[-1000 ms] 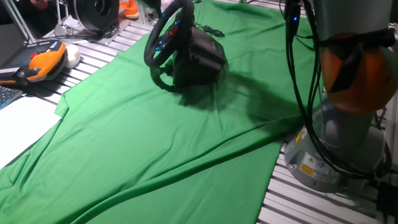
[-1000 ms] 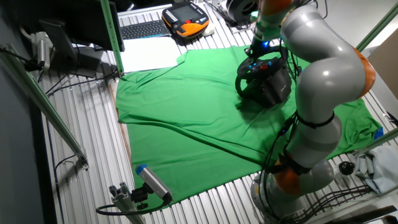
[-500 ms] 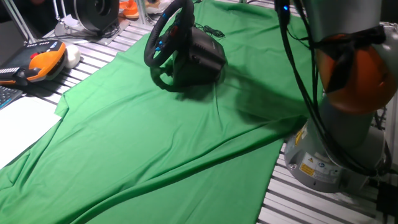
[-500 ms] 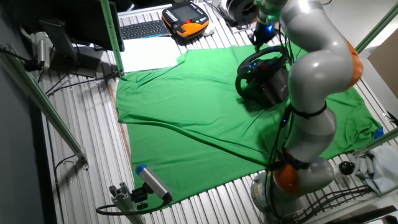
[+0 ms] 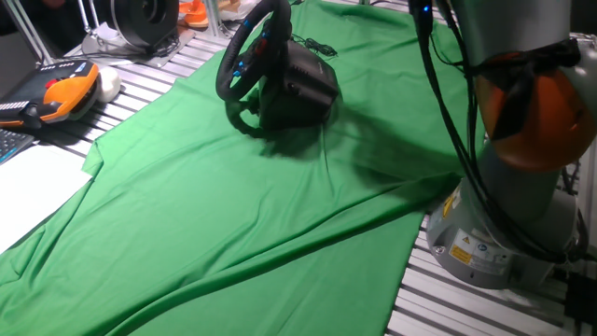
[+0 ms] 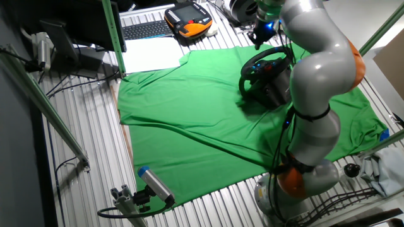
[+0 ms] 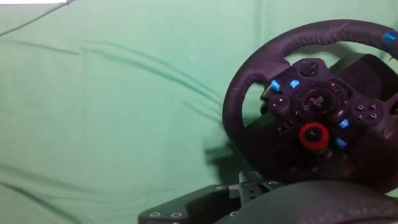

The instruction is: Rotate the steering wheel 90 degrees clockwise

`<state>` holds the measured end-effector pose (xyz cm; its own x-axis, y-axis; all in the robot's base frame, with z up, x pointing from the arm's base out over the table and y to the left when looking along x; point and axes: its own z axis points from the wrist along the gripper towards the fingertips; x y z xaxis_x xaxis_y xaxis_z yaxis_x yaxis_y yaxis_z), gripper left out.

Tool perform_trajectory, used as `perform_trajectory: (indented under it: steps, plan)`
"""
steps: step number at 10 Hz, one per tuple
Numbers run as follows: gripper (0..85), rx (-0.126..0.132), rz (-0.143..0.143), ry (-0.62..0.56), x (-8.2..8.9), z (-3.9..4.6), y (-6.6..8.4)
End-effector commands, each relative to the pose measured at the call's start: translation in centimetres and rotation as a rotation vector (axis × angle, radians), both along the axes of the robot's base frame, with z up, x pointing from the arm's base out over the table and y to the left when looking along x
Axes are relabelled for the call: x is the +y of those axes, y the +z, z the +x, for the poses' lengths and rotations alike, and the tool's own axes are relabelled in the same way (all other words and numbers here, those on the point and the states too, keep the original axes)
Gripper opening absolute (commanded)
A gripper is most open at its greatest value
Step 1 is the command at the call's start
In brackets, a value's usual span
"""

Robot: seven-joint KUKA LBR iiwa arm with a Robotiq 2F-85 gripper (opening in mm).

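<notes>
The steering wheel point(image 5: 250, 58) is black with red and blue hub buttons and stands tilted on its black box base point(image 5: 303, 86) on the green cloth. It also shows in the other fixed view point(image 6: 265, 65) and fills the right of the hand view point(image 7: 311, 115). My gripper point(image 6: 258, 33) hangs just above and behind the wheel's top rim, apart from it. Its fingers are too small and dark to read there. The hand view shows only a black part of the hand along the bottom edge. The gripper is out of one fixed view.
An orange teach pendant point(image 5: 63, 93) and white paper point(image 5: 28, 182) lie left of the green cloth point(image 5: 233, 205). A round black-and-silver disc device point(image 5: 145, 17) stands behind the wheel. A keyboard point(image 6: 145, 29) lies at the back. The arm's base point(image 5: 494, 233) stands at the right.
The hand has lifted off the wheel's rim and moved up and back. The wheel has not visibly turned.
</notes>
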<state>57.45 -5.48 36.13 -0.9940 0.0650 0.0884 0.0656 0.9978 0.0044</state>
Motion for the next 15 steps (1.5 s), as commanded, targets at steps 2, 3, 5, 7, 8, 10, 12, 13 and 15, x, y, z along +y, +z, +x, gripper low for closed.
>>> perform_trajectory:
  steps: [2, 3, 5, 7, 8, 10, 12, 13, 15]
  plan:
    - [0.0, -0.019, 0.004, 0.002, -0.02, -0.09, -1.18]
    - [0.0, -0.019, 0.008, 0.005, -0.02, -0.09, -1.18]
    - [0.0, -0.018, 0.012, 0.009, -0.06, -0.07, -1.26]
    - [0.0, -0.02, 0.017, 0.014, -0.09, -0.1, -1.3]
    - [0.0, -0.018, 0.025, 0.003, -0.09, -0.1, -1.3]
    - [0.0, 0.024, 0.007, -0.097, -0.09, -0.1, -1.3]
    - [0.0, -0.006, -0.072, -0.165, -0.09, -0.1, -1.3]
    - [0.0, -0.032, -0.053, -0.186, -0.09, -0.1, -1.3]
    - [0.0, -0.024, -0.051, -0.212, -0.09, -0.1, -1.3]
